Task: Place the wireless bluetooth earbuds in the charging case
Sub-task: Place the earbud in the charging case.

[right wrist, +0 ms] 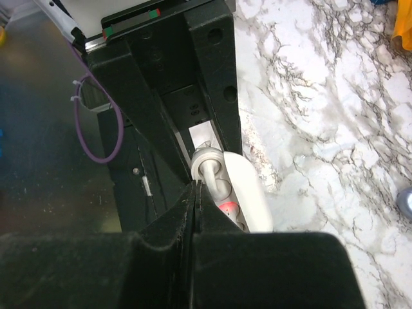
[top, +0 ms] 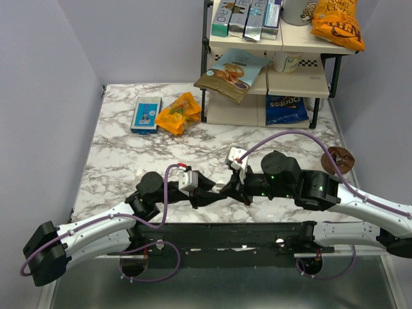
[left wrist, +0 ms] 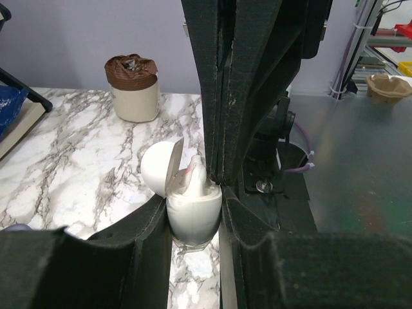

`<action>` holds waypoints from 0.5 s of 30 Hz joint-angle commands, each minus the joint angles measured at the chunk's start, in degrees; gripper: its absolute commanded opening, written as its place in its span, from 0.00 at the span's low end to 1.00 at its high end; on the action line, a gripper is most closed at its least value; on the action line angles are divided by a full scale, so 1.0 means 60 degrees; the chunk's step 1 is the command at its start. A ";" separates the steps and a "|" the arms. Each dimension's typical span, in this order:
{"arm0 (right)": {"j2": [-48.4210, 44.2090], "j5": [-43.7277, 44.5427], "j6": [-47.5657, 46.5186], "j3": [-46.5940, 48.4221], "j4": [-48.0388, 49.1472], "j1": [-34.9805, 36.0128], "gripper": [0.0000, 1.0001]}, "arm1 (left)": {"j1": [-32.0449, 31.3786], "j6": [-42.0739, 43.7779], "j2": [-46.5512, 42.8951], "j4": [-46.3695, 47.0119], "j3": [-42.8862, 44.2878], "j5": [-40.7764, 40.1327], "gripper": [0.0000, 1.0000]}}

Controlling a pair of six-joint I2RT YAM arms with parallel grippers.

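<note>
While the left gripper [left wrist: 194, 222] clamps the case [right wrist: 250, 196] by its sides, the right gripper [right wrist: 195, 196] reaches in from the opposite side. Its fingers are pressed together with no visible gap.

- Case: white, held upright above the table [top: 122, 154] near the front edge, between the two arms. Lid [left wrist: 156, 168] is hinged open and tilted away from the right gripper.
- Earbud [right wrist: 212, 168]: white, seated in the case mouth with its stem poking up. The right fingertips touch it at the stem; cannot tell whether they pinch it or only press on it.
- Only one earbud can be made out.
- Off to the right arm's side, well apart from the grippers, stands a cup [left wrist: 133, 87] with a brown top.
</note>
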 commanded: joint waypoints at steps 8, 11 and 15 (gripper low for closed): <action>0.0155 0.0631 0.0367 0.0106 -0.0080 -0.0003 0.08 | -0.0350 0.0480 -0.0446 0.0294 0.0043 0.0007 0.00; 0.0140 0.0631 0.0367 0.0091 -0.0124 -0.0017 0.08 | -0.0365 0.0437 -0.0549 0.0411 -0.0045 -0.0081 0.00; -0.0035 -0.0129 0.0016 0.0252 -0.0169 -0.0003 0.13 | -0.0365 0.0408 -0.0564 0.0119 -0.0016 -0.0344 0.00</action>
